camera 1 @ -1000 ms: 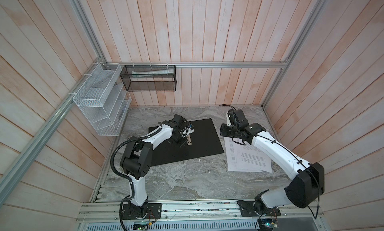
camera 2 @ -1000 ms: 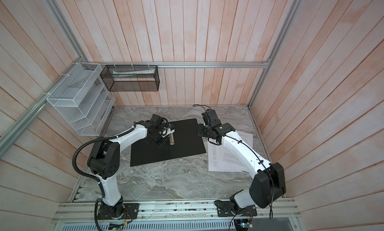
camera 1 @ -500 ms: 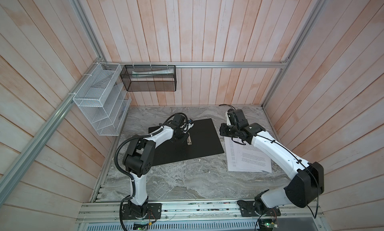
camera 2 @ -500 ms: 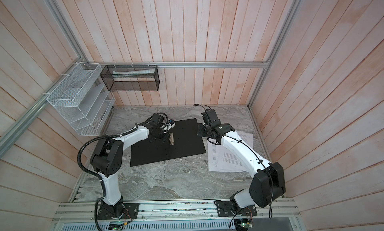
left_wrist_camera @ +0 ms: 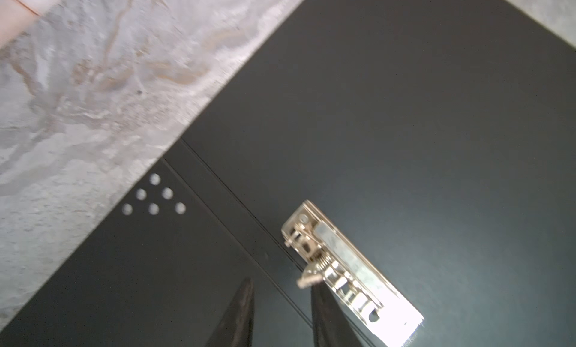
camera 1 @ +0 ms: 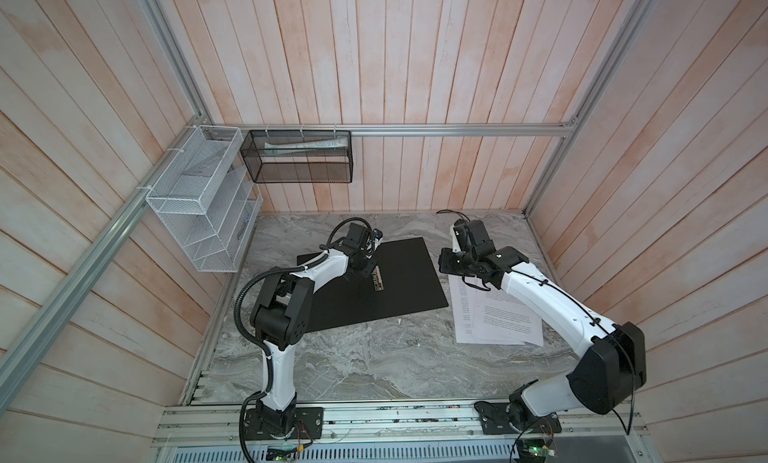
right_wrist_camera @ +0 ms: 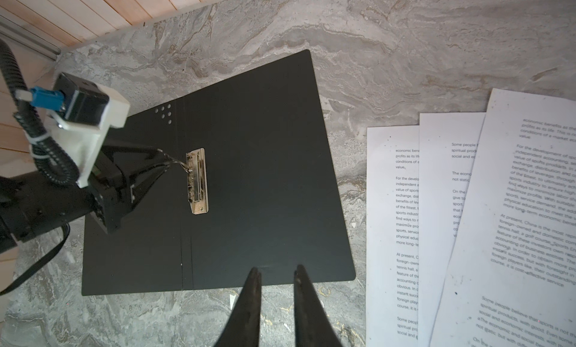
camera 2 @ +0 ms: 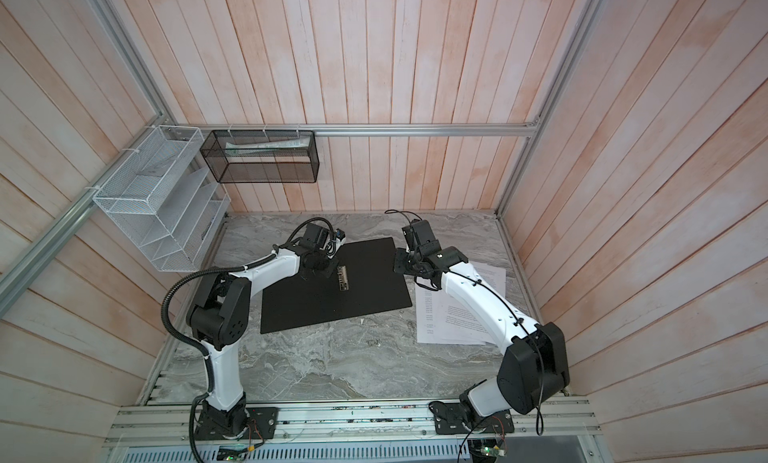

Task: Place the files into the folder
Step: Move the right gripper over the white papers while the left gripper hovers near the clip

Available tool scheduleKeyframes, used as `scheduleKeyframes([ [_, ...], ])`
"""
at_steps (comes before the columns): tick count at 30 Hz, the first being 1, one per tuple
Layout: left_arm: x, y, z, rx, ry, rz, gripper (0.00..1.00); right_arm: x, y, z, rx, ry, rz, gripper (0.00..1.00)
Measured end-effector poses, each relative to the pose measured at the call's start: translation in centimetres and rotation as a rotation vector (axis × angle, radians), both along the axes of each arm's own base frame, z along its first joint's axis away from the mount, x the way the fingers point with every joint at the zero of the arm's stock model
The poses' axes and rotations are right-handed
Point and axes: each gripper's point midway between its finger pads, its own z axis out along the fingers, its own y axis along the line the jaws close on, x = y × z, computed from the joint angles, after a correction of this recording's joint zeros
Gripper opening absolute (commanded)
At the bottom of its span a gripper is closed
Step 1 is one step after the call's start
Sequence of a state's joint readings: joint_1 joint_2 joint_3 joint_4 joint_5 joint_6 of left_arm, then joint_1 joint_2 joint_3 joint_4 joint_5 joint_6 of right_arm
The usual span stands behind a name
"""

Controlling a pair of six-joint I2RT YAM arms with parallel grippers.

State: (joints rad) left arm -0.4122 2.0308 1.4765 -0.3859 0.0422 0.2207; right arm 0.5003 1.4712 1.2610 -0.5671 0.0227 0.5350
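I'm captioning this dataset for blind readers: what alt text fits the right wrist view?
An open black folder lies flat on the grey marbled table, the left gripper at the lever of its metal clip. Overlapping printed sheets lie beside the folder, apart from it; the right gripper, open, points at the folder's edge.

You've got a grey marble-look tabletop (camera 1: pixel 374 357) here: open black folder (camera 1: pixel 407 282) lying flat on it, loose printed sheets (camera 1: pixel 498 319) fanned out just beside it.
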Motion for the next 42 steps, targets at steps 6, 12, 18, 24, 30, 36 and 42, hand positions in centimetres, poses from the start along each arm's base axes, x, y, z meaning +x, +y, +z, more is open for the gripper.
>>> scheduleKeyframes([
  [6, 2.2, 0.2, -0.2, -0.018, -0.007, 0.047, 0.37, -0.4, -0.1, -0.9, -0.005, 0.019, 0.004, 0.20],
  [12, 3.6, 0.2, -2.3, -0.005, 0.037, 0.088, 0.37, -0.3, 0.0, -0.8, -0.001, 0.017, 0.006, 0.24],
  [18, 4.0, 2.0, -2.4, -0.011, 0.086, 0.144, 0.43, -0.2, -0.4, -0.9, -0.004, 0.021, -0.021, 0.35],
  [24, 1.9, 2.9, 3.5, -0.066, 0.073, 0.114, 0.63, 0.8, -5.2, -1.7, -0.006, 0.053, -0.168, 0.40],
  [30, -2.6, -2.2, 13.6, -0.248, 0.030, -0.097, 0.69, -1.5, -12.4, -4.2, -0.011, 0.104, -0.375, 0.45],
  [36, -7.7, -8.6, 13.0, -0.399, 0.225, -0.285, 0.71, -3.6, -17.5, -5.1, 0.019, 0.110, -0.539, 0.48],
  [42, -10.7, -11.3, 8.6, -0.439, 0.414, -0.328, 0.71, -4.9, -19.4, -8.0, 0.056, 0.188, -0.597, 0.49],
])
